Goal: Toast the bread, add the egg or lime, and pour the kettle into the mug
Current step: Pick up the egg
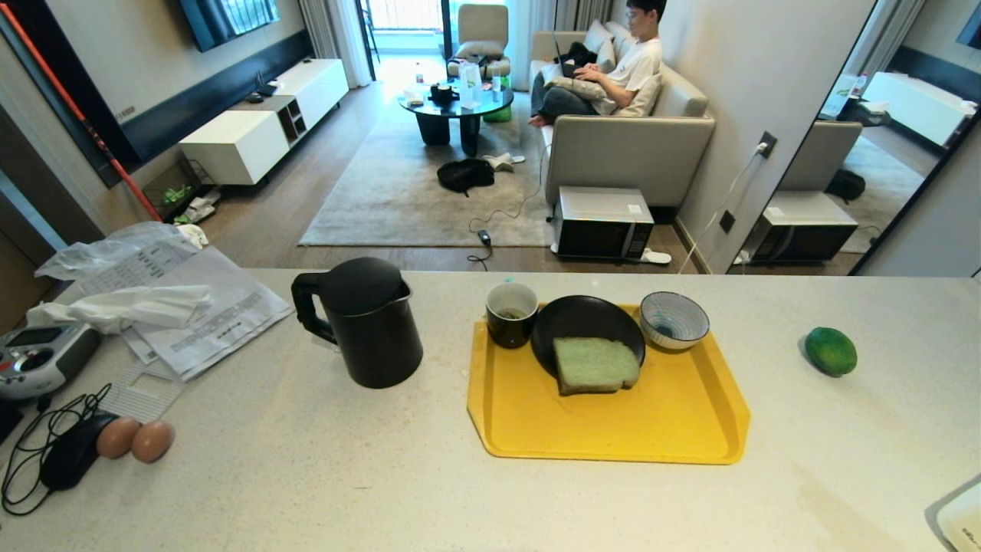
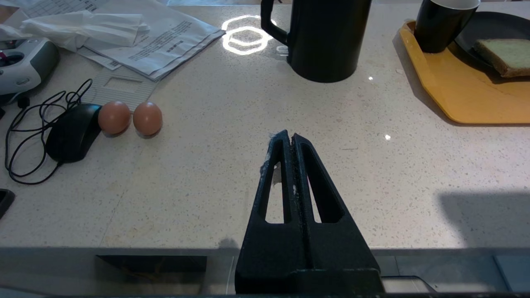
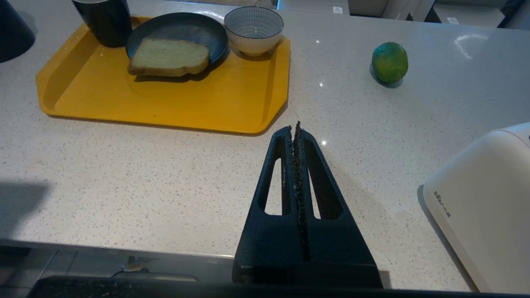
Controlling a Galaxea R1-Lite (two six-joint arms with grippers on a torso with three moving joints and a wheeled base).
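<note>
The pale green bread (image 1: 596,365) lies half on a black plate (image 1: 582,314) on a yellow tray (image 1: 613,429). Beside the plate stands the black mug (image 1: 511,314) with a tea bag inside. Left of the tray is the tall black kettle (image 1: 372,326), handle to the left. The lime (image 1: 830,351) rests on the counter right of the tray. The eggs are beside the mouse. My left gripper (image 2: 288,134) hangs shut and empty over the counter's near edge, short of the kettle (image 2: 327,37). Likewise shut and empty, my right gripper (image 3: 295,126) sits just short of the tray's corner, well short of the lime (image 3: 389,62).
A blue-striped bowl (image 1: 674,320) sits on the tray's far right. Two brown eggs (image 1: 134,440), a black mouse with cable (image 1: 69,460), papers (image 1: 199,307) and a remote (image 1: 38,356) crowd the counter's left. A white appliance (image 3: 488,198) stands at the near right. A person sits on a sofa beyond.
</note>
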